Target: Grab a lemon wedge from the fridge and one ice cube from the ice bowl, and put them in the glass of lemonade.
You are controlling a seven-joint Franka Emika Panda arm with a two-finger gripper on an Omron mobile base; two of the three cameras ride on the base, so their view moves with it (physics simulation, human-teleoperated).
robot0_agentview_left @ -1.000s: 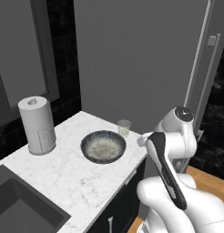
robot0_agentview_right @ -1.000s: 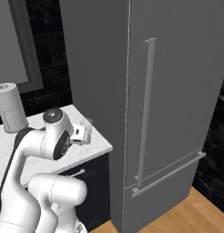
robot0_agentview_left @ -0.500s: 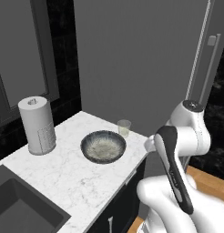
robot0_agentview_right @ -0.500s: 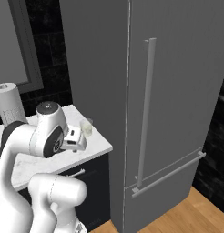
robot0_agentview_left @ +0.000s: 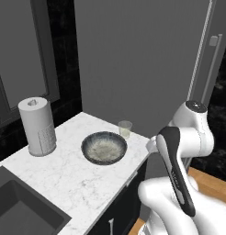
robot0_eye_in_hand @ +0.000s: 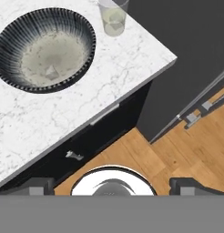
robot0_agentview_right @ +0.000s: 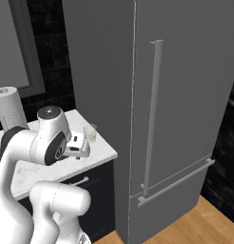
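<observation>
The fridge [robot0_agentview_right: 185, 95] stands with its grey doors shut, so the lemon wedge is hidden. On the marble counter, the ice bowl [robot0_agentview_left: 104, 148] [robot0_eye_in_hand: 45, 50] holds a small pale ice cube [robot0_eye_in_hand: 51, 70]. The glass of lemonade [robot0_agentview_left: 125, 129] [robot0_agentview_right: 91, 133] [robot0_eye_in_hand: 113, 18] stands just beyond the bowl, by the fridge side. My gripper [robot0_agentview_right: 76, 146] [robot0_eye_in_hand: 113, 185] hangs open in front of the counter's edge, looking down. Its fingertips [robot0_eye_in_hand: 41, 184] are wide apart with nothing between them, well short of bowl and glass.
A white paper-towel roll [robot0_agentview_left: 37, 120] stands at the back left of the counter [robot0_agentview_left: 64, 174], and a sink [robot0_agentview_left: 18, 206] is sunk in at the near left. Long bar handles [robot0_agentview_right: 152, 114] run down the fridge doors. Dark drawer fronts [robot0_eye_in_hand: 100, 132] and wood floor [robot0_eye_in_hand: 177, 150] lie below the counter edge.
The arm's upper joints have swung up and to the right in the left base view. The hand has drawn back a little. The jaws stay wide open.
</observation>
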